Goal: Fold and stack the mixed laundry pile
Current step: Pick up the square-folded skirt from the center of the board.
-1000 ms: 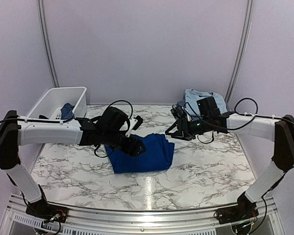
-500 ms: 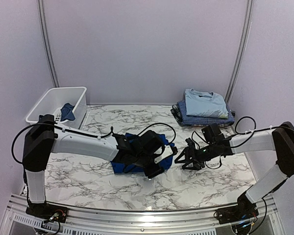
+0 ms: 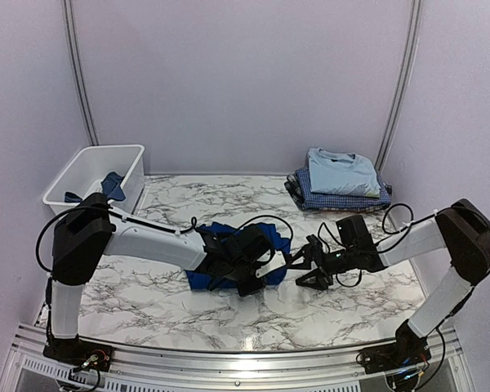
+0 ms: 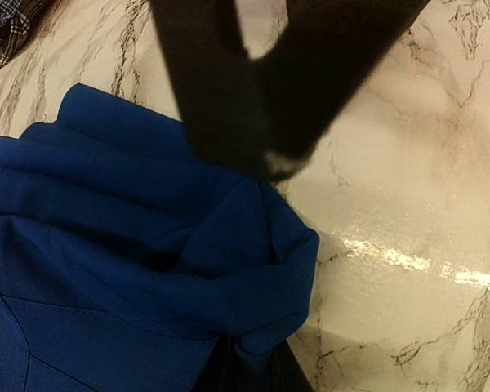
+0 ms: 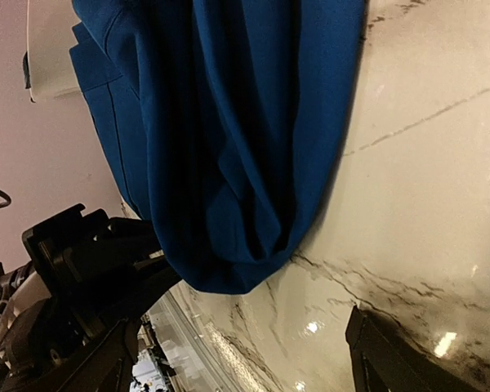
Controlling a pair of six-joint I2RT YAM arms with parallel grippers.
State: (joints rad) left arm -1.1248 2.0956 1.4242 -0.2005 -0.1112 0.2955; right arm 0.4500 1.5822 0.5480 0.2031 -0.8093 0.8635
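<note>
"Well, where is the royal blue garment (image 3: 276,238)?"

"Bunched near the middle of the marble table (image 3: 147,302), with the left arm lying across it."

"Is it held?"

"Yes. From above the arm hides the grip. The left wrist view shows the left gripper (image 4: 245,367) at the bottom edge, jaws nearly together. A pucker of blue cloth is nipped between them, and the creases run into that spot. A blurred dark forked shape (image 4: 261,90) crosses the top of that view."

"And the other arm?"

"The right gripper (image 3: 306,266) sits low, just beside the garment's right edge. Its jaws are spread wide, with nothing in them. Its own camera shows the blue folds close up and one finger (image 5: 392,359) over bare marble — the overhead view can't show that."

"What lies further out?"

"There's a folded stack at back right, the light blue T-shirt (image 3: 339,170) on top of the navy check shirt (image 3: 343,198). The white bin (image 3: 82,167) stands back left with a dark blue cloth (image 3: 110,186) inside."

"What changed?"

"A second ago the garment lay flatter. The left gripper was over its middle, and the right gripper was up by the stack. Both have since come to the garment's right side — and the left jaws have closed. The stack and bin are as they were."
</note>
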